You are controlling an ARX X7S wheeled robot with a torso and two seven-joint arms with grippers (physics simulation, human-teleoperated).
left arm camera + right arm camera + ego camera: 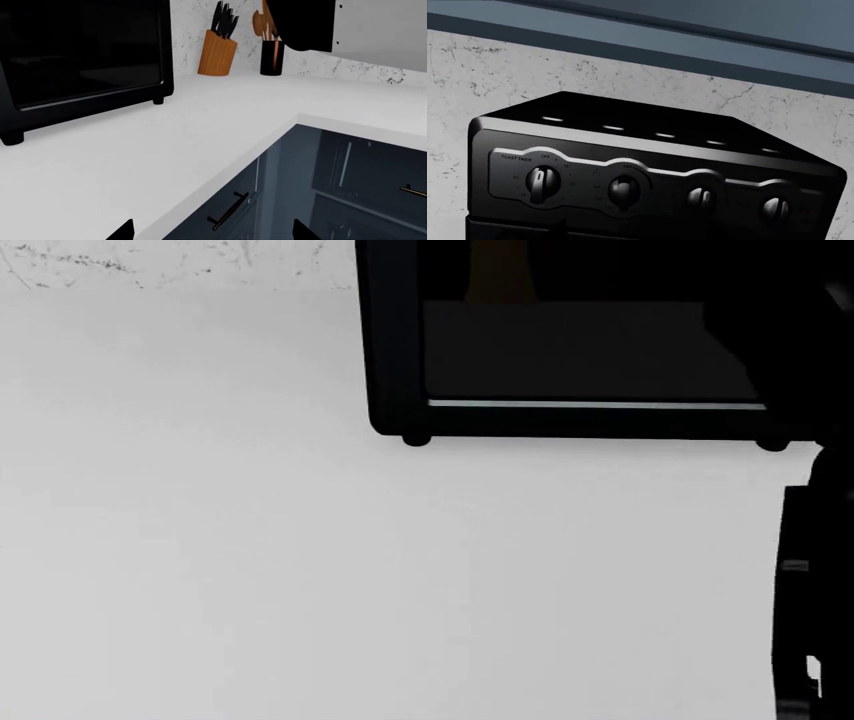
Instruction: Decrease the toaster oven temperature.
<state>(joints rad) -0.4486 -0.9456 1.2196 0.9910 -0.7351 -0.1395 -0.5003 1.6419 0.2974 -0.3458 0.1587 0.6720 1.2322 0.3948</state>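
Observation:
The toaster oven (pixel 574 350) is a black box with a dark glass door and a thin silver strip, standing on the white counter (pixel 267 540). In the right wrist view its control panel (pixel 647 190) fills the lower frame, with several round knobs. The leftmost knob (pixel 542 182) is marked TOAST TIMER; the other labels are unreadable. My right gripper (pixel 640 236) faces the panel a short way off and holds nothing. No finger stands out in that view. My left gripper (pixel 212 235) is open and empty over the counter's edge, away from the oven (pixel 80 55).
A wooden knife block (pixel 217 52) and a black utensil holder (pixel 271 56) stand against the marbled wall beside the oven. Dark cabinet fronts with bar handles (pixel 230 212) lie below the counter edge. My right arm (pixel 807 570) runs along the head view's right edge.

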